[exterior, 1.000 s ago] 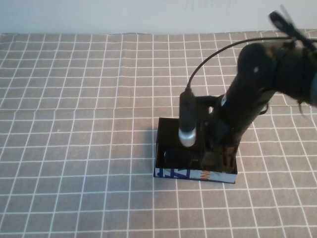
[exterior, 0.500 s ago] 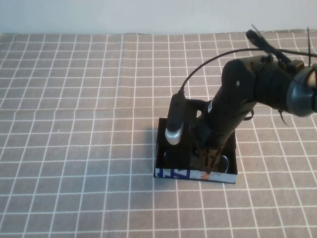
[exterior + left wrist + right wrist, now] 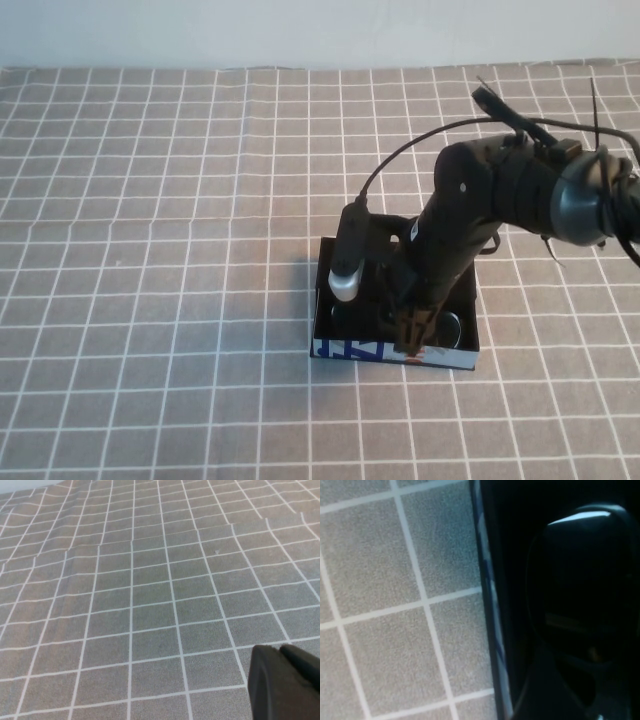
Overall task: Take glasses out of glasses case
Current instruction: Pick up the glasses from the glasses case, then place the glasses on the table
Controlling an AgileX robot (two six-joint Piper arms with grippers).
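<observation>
**Right gripper down inside the open glasses case**

A grey tablecloth (image 3: 150,250) with a white grid covers the whole table, running back to a pale wall (image 3: 300,30); the left wrist view shows only this cloth and a dark part of the left gripper (image 3: 285,682) at the frame's corner, and whether that gripper is open or closed cannot be told; to the left of the right gripper (image 3: 412,338) a dark wrist camera with a silver tip (image 3: 345,280) hangs over the box, hiding part of its inside; the glasses case (image 3: 350,350) lies open directly beneath the gripper, its white, blue and orange front edge toward the robot; the glasses (image 3: 580,580) lie in it, one dark lens close by the gripper; the right arm's black body covers the fingers, so their opening and any contact cannot be told.
</observation>
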